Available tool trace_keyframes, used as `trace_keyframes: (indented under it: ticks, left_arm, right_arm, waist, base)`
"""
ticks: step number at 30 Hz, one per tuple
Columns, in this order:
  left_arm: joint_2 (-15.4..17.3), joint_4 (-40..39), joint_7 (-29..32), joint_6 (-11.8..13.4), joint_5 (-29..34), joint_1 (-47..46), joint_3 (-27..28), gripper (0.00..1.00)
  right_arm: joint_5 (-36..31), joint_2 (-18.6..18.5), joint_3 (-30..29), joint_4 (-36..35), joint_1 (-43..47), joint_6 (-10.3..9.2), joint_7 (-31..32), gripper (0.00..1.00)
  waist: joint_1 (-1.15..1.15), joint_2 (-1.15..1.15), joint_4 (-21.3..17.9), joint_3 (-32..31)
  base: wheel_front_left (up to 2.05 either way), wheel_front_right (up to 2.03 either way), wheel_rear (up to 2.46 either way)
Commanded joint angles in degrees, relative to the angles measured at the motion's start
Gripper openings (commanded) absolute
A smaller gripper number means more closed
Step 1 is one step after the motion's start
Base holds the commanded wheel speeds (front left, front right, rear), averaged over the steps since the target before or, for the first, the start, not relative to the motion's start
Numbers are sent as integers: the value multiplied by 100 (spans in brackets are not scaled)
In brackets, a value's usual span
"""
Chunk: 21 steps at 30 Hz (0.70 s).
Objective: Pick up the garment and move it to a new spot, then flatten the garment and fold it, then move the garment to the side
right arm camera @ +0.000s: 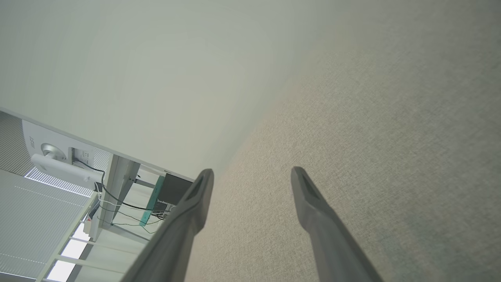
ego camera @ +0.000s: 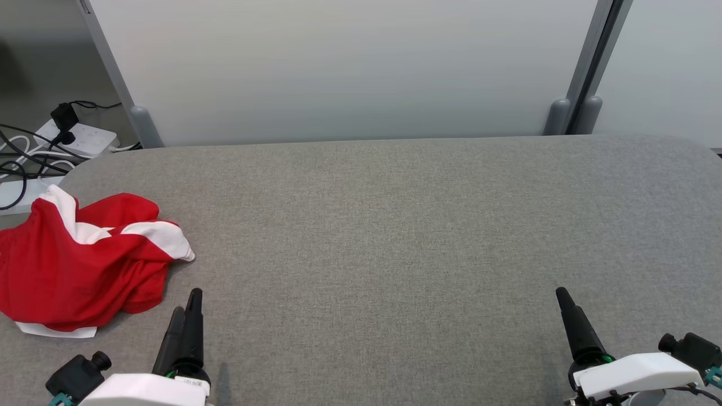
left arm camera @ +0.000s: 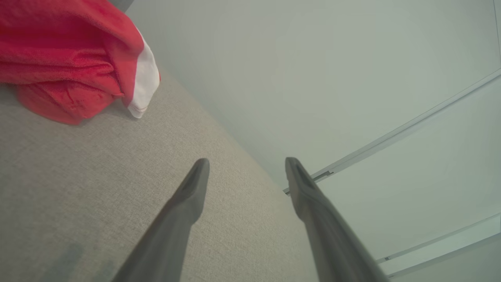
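Red garment [ego camera: 79, 265] with white panels: lies crumpled in a loose heap at the left end of the table [ego camera: 395, 225], toward the front. A white edge pokes out from under the heap on the near side. The heap runs off the left border of the head view, so I cannot tell whether any of it hangs over the table's edge.

Table top: grey woven cloth, rounded far corners, bare across the middle and right.

Left gripper [left arm camera: 246, 160]: low at the left of the head view, just right of the garment and nearer the robot, not touching it. Its wrist view shows the two dark fingers [left arm camera: 184, 203] spread wide with nothing between them. The garment sits at the upper left of that view, apart from the tips.

Right gripper [right arm camera: 251, 172]: low at the right of the head view, well apart from the garment, above bare cloth. Its wrist view shows the fingers spread wide, holding nothing.

Behind the far edge: pale partition panel [ego camera: 338, 67]. Beyond the far left corner: white power strip [ego camera: 84, 138] with black cables [ego camera: 22, 163].
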Motion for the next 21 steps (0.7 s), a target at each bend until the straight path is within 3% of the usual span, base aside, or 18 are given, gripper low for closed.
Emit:
trace_keyframes:
  ticks: [1, 21]
  left_arm:
    - [81, -195, -67, 19, 242, -196, 45, 100]
    - [99, -326, -404, 206, 1657, -206, -49, 100]
  right_arm:
    - [-195, -90, 95, -215, -271, 27, -114, 100]
    - [-1373, -146, 468, -383, -358, 31, -451, 100]
  waist:
    - [0, 0, -4, -10]
    - [0, 0, 12, -80]
  base:
    - [0, 0, 0]
    - [0, 0, 0]
